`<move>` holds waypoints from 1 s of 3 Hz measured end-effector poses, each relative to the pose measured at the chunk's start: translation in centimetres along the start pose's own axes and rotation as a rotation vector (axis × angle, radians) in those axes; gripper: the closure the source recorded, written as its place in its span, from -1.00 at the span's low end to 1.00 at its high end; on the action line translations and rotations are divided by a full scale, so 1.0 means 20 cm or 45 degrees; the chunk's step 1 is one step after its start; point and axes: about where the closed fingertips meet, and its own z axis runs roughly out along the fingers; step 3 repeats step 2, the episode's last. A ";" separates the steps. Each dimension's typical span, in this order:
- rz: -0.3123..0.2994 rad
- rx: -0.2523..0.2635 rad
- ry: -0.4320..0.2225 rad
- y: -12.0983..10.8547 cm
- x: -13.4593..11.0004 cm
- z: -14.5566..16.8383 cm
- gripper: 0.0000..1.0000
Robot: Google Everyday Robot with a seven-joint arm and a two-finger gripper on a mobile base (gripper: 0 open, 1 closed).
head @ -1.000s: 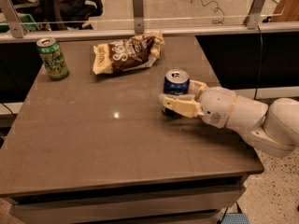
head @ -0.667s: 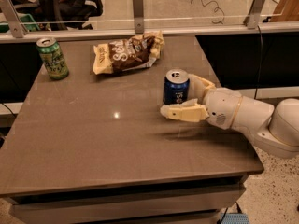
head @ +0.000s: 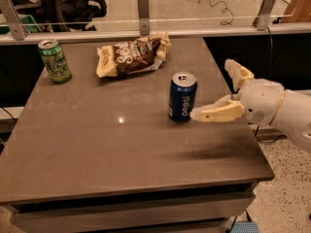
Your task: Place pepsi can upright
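Note:
The blue pepsi can (head: 182,97) stands upright on the brown table (head: 97,144), right of the middle, silver top up. My gripper (head: 214,90) is just to the right of the can, with the fingers spread wide apart. The near finger (head: 214,113) points at the can's lower side, its tip close to or just touching it. The far finger (head: 238,73) is well clear of the can, further back and to the right. Nothing is held.
A green can with yellow markings (head: 54,60) stands upright at the back left. A brown and cream snack bag (head: 132,55) lies at the back middle. A glass barrier with metal posts (head: 143,5) runs behind the table. The table's right edge is under my arm.
My gripper beside the pepsi can opened wider and drew back to the right. The can stays upright where it was.

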 end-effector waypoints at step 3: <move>-0.100 0.111 -0.040 -0.04 -0.16 -0.24 -1.00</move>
